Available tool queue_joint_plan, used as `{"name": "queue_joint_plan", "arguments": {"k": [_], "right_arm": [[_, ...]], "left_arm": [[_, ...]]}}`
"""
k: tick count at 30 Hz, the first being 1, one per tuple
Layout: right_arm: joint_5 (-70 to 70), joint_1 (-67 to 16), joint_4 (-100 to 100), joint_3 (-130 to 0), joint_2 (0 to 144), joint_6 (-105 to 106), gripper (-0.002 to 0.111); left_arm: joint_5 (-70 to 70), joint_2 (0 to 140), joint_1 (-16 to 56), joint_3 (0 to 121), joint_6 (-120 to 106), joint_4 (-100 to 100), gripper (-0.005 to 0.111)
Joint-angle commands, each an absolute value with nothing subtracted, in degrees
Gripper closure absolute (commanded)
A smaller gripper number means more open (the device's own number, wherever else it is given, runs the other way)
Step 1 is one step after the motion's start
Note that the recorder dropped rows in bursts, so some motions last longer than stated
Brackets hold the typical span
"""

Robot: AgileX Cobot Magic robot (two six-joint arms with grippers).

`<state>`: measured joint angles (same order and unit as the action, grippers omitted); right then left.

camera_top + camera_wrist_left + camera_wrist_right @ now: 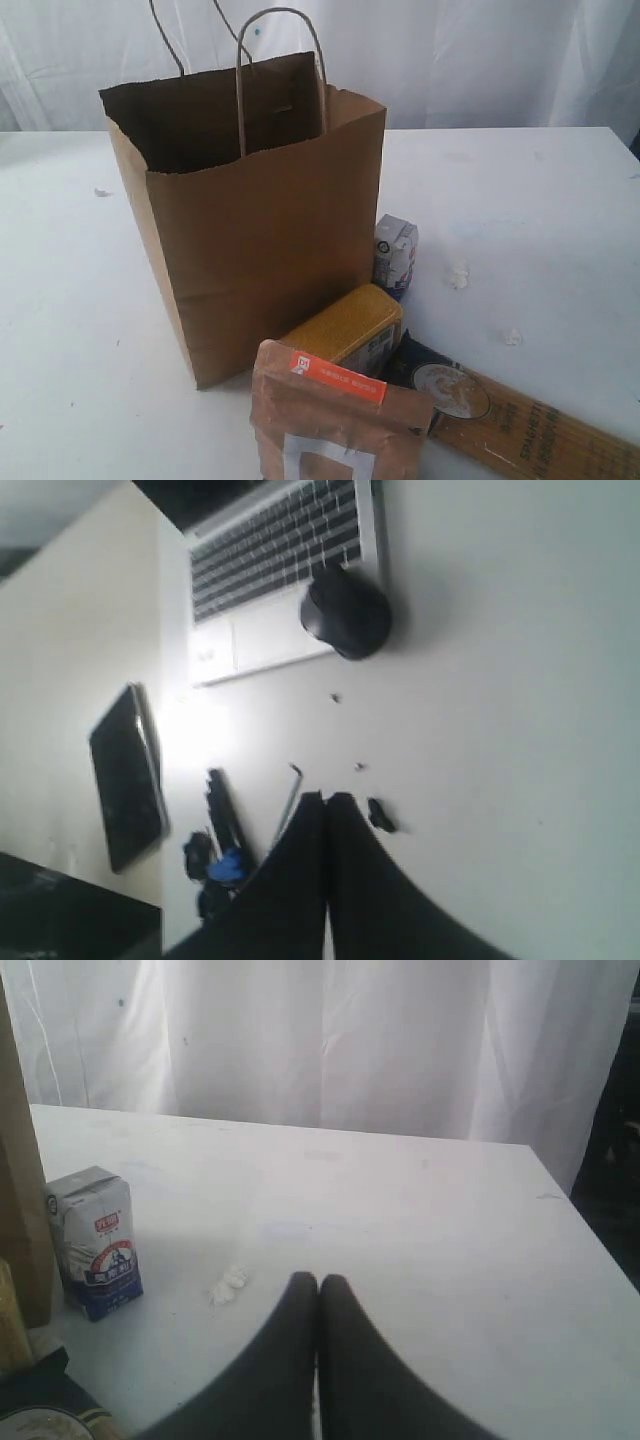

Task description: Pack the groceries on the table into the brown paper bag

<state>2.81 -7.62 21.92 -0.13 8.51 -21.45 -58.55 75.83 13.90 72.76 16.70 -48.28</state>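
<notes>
Brown paper bag (pixel 270 230) upright, mouth open for loading; white-blue carton (pixel 395 252) just beside; L gripper (pixel 326 800), R gripper (pixel 318 1282) closed, empty

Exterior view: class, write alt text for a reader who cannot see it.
An open brown paper bag stands upright on the white table. Clustered by its near right corner are a small white-blue carton, a yellow-grain box, a brown pouch with orange label, a dark can and a long spaghetti pack.
</notes>
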Motion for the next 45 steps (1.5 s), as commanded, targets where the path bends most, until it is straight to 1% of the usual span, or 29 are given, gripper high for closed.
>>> {"name": "queue_joint_plan", "arguments": {"k": [1, 4, 9, 13, 14, 18, 23, 26, 29, 30, 31, 35, 39, 41, 45], "right_arm": [[2.7, -7.4, 22.3, 0.0, 8.3, -21.6, 0.108], [2.7, -7.4, 22.3, 0.0, 8.3, -21.6, 0.108], [2.7, -7.4, 22.3, 0.0, 8.3, -21.6, 0.108], [2.7, -7.4, 22.3, 0.0, 8.3, -21.6, 0.108], [2.7, -7.4, 22.3, 0.0, 8.3, -21.6, 0.108], [2.7, -7.4, 22.3, 0.0, 8.3, -21.6, 0.108], [2.7, -7.4, 22.3, 0.0, 8.3, -21.6, 0.108], [2.7, -7.4, 22.3, 0.0, 8.3, -21.6, 0.108], [2.7, -7.4, 22.3, 0.0, 8.3, -21.6, 0.108], [2.6, -7.4, 22.3, 0.0, 8.3, -21.6, 0.108], [2.5, -7.4, 22.3, 0.0, 8.3, -21.6, 0.108], [2.5, -7.4, 22.3, 0.0, 8.3, -21.6, 0.108], [0.9, -7.4, 22.3, 0.0, 8.3, -22.4, 0.108], [-3.5, -7.4, 22.3, 0.0, 8.3, -26.3, 0.108], [-21.5, -7.4, 22.3, 0.0, 8.3, -35.2, 0.108]], "left_arm": [[-53.4, 72.3, 10.6, 63.3, 23.4, -42.5, 0.107], [-46.9, 67.3, 9.4, 55.8, 31.6, -42.2, 0.107], [-30.3, 55.1, 9.2, 42.8, 48.6, -47.2, 0.107], [-17.0, 43.1, 9.2, 33.3, 51.2, -51.2, 0.107], [-13.4, 37.4, 9.2, 29.6, 51.0, -51.2, 0.107], [-11.7, 20.6, 9.3, 25.0, 53.2, -47.4, 0.107], [-12.1, 5.5, 9.3, 21.8, 52.3, -46.7, 0.107], [-13.8, 2.6, 9.3, 18.3, 52.3, -44.9, 0.107], [-23.7, 2.7, 9.3, 12.2, 52.1, -43.9, 0.107], [-24.0, 2.7, 9.3, 11.0, 54.5, -42.7, 0.107], [-22.9, 2.7, 9.3, 9.4, 57.4, -41.9, 0.107], [-16.7, 2.7, 9.3, 6.4, 57.6, -42.3, 0.107], [-11.6, 2.7, 9.3, 5.2, 54.3, -42.6, 0.107], [-7.3, 2.7, 9.3, 5.1, 52.7, -42.6, 0.107], [-1.5, 2.7, 9.3, 5.1, 49.1, -42.6, 0.107]]}}
